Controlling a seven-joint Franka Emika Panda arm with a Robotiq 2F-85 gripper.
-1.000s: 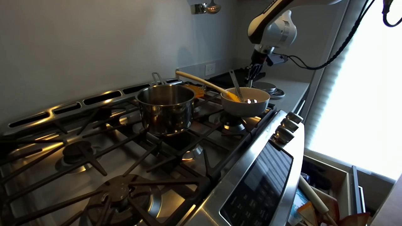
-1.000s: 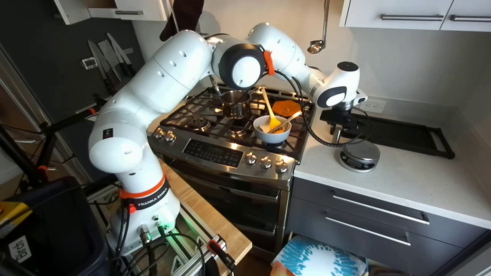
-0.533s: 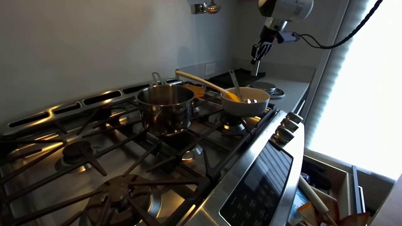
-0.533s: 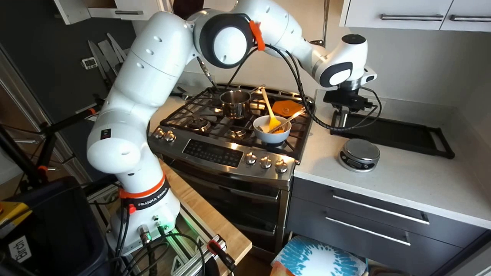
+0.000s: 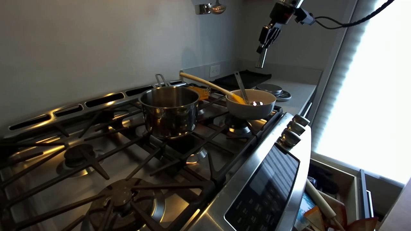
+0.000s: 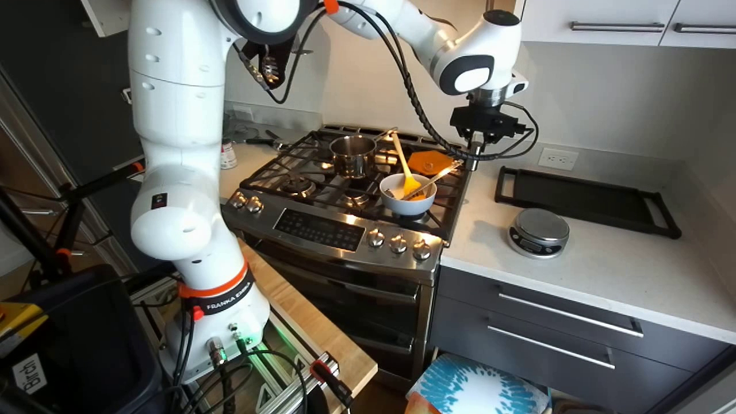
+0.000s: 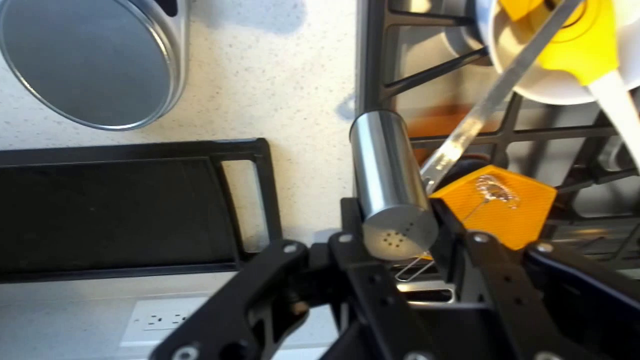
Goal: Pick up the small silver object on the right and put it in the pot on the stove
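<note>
A small silver cylinder (image 7: 382, 165), a shaker with holes in its end, is in my gripper. The gripper (image 7: 397, 215) is shut on it, one finger on each side. In both exterior views the cylinder (image 5: 261, 59) (image 6: 475, 156) hangs below the gripper (image 5: 263, 48) (image 6: 476, 141), held in the air, slightly tilted, around where counter and stove meet. The stainless-steel pot (image 5: 170, 118) (image 6: 352, 160) stands on the back part of the stove (image 6: 322, 227), left of the gripper in both exterior views. Its floor is hidden. The pot's body is out of the wrist view.
A white bowl (image 6: 405, 204) with a yellow spatula and metal utensil stands on the stove between gripper and pot, handles sticking up. An orange trivet (image 6: 428, 163) lies behind it. A scale (image 6: 540, 230) and black tray (image 6: 586, 198) lie on the counter. A ladle (image 5: 218, 8) hangs on the wall.
The gripper has risen from near the scale with the silver cylinder held. In the last half second it has moved up and toward the stove. The pot and bowl have not moved.
</note>
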